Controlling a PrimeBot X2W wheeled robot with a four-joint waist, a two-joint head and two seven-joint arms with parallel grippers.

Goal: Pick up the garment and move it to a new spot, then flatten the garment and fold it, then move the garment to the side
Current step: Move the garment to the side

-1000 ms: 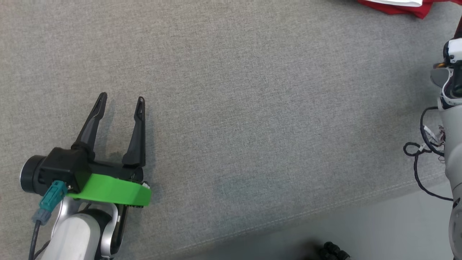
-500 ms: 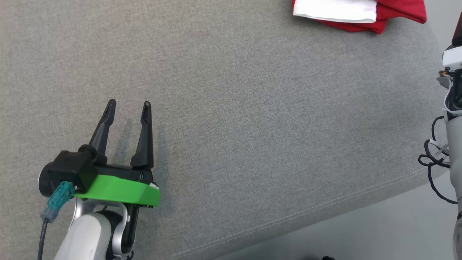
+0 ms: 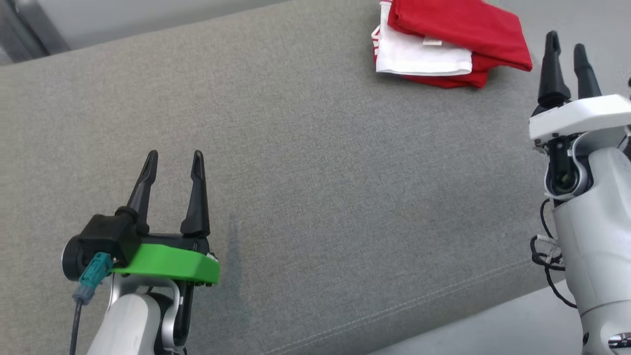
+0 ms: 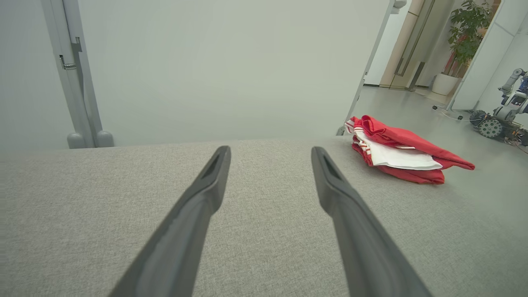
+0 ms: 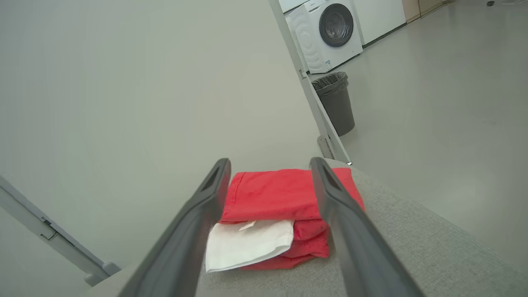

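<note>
Grey surface [image 3: 315, 172] now shows the whole garment [image 3: 448, 44], right gripper [image 3: 565, 42] seemingly near.

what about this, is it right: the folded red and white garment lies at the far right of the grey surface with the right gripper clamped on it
Not the grip: the right gripper stands open and clear of the garment, as the head view shows. The garment does lie folded at the far right of the grey surface.

Garment [image 3: 453, 29] on surface [image 3: 315, 148] far right; right end effector [image 3: 565, 42] near.
</note>
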